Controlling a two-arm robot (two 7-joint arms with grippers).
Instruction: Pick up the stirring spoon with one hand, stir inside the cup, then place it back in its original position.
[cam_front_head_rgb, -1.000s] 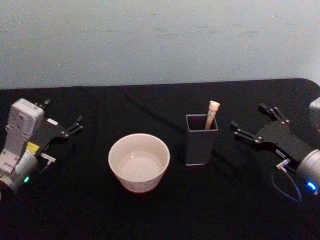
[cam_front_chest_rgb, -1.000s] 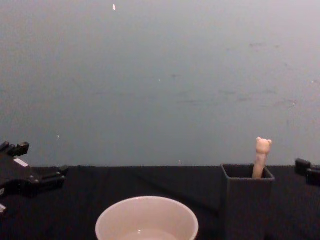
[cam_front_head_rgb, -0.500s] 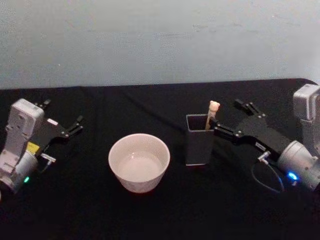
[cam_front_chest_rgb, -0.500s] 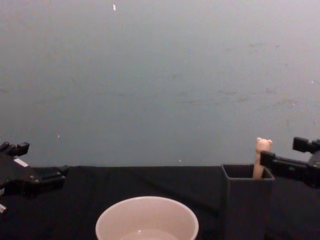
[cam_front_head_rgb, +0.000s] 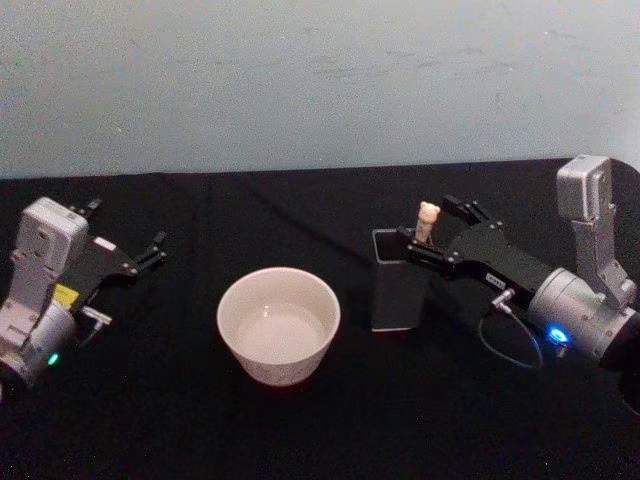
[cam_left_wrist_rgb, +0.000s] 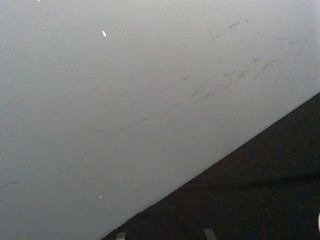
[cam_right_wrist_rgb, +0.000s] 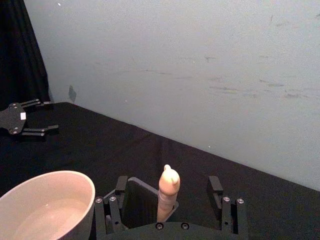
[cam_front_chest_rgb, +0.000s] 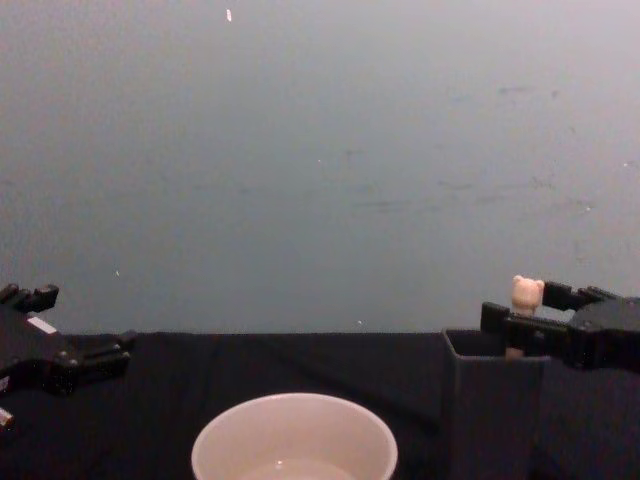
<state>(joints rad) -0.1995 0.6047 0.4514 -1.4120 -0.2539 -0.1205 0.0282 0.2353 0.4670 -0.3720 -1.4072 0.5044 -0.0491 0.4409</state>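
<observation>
Lab-style test bench: black-draped table (cam_front_head_rgb: 300, 430), bare pale wall (cam_front_head_rgb: 300, 80).

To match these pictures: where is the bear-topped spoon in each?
Head view: stirring spoon right of centre, standing in the dark holder.
Chest view: spoon at right, in that holder.
Right wrist view: between the open jaws of the right gripper.
Left wrist view: faces the wall.
Shared landmark: the holder.

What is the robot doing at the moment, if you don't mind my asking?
The right gripper is open around the stirring spoon, with a finger on either side of the bear-topped handle, and has not yet closed on it. The spoon stands in the dark holder. The cup sits on the table, to the holder's left. The left gripper is parked, open, at the table's left side.
</observation>
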